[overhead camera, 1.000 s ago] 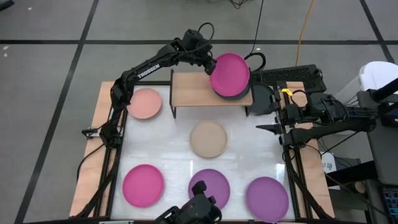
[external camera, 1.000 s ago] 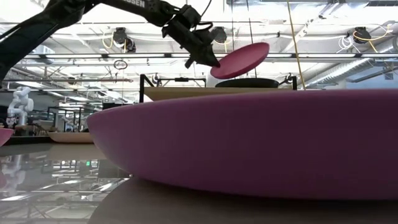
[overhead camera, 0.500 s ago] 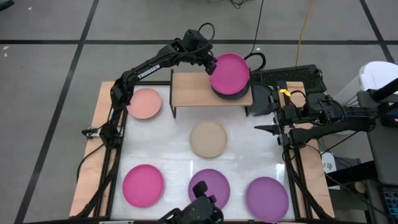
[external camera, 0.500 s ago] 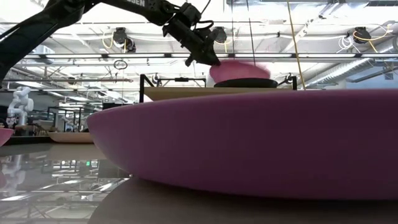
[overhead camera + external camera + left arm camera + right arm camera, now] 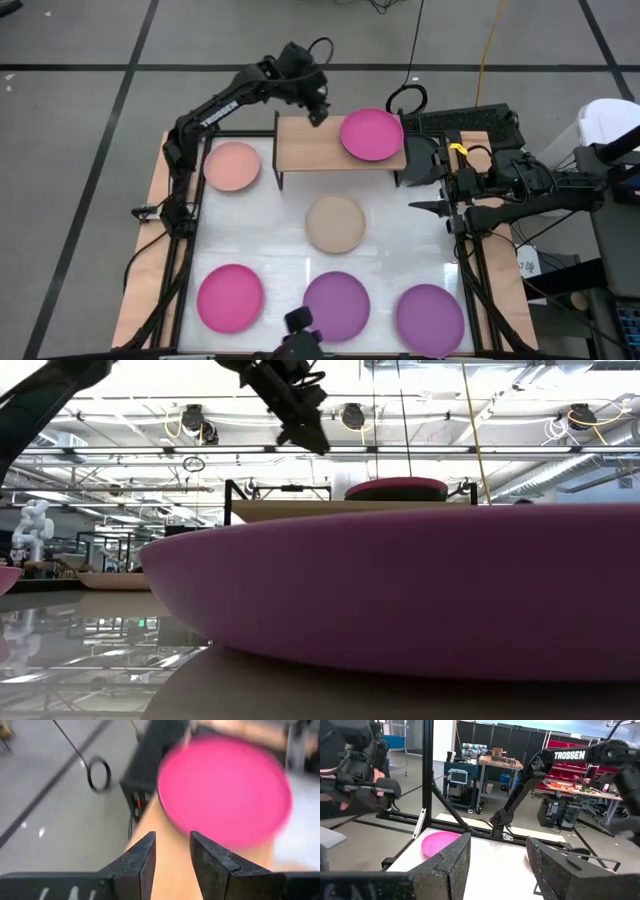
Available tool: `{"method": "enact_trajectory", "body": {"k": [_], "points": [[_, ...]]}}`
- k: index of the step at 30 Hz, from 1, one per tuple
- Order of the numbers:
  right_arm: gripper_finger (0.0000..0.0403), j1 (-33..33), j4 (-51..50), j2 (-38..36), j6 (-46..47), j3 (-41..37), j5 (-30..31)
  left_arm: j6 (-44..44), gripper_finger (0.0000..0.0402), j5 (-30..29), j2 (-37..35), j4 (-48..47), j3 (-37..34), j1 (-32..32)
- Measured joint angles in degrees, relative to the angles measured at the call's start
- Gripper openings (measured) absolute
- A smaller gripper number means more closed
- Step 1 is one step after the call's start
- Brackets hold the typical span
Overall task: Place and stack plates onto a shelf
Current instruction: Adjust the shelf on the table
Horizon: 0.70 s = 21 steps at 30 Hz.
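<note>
Magenta plate sits on the dark grey plate at the shelf's 3 o'clock end (stack started). My left fingers are parted, empty, off at its 10 o'clock. Right gripper waits with fingers apart at the worktop edge.

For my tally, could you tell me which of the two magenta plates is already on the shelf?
The magenta plate atop the dark plate at the shelf's right end; the other magenta one lies on the table.
</note>
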Motion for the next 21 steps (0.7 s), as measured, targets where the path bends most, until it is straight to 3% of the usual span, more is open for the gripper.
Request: {"method": "enact_trajectory", "body": {"k": [3, 8, 13, 21], "points": [[0.0173, 0.0, 0.0, 0.0, 0.0, 0.0, 0.0, 3.2, 0.0124, -1.2, -0.7, -9.7, -0.1, -0.6], [0.0173, 0.0, 0.3, 0.0, 0.1, 0.0, 0.0, 6.6, 0.0124, -12.1, -0.8, -23.6, -1.1, -1.4], [0.0173, 0.0, 0.3, 0.0, 0.4, 0.0, 0.0, 8.0, 0.0124, -14.3, -1.5, -27.3, -6.7, -1.6], [0.0173, 0.0, 0.3, 0.1, 0.4, 0.0, 0.0, 13.4, 0.0124, -17.1, -2.0, -23.7, -17.9, -1.8]]}}
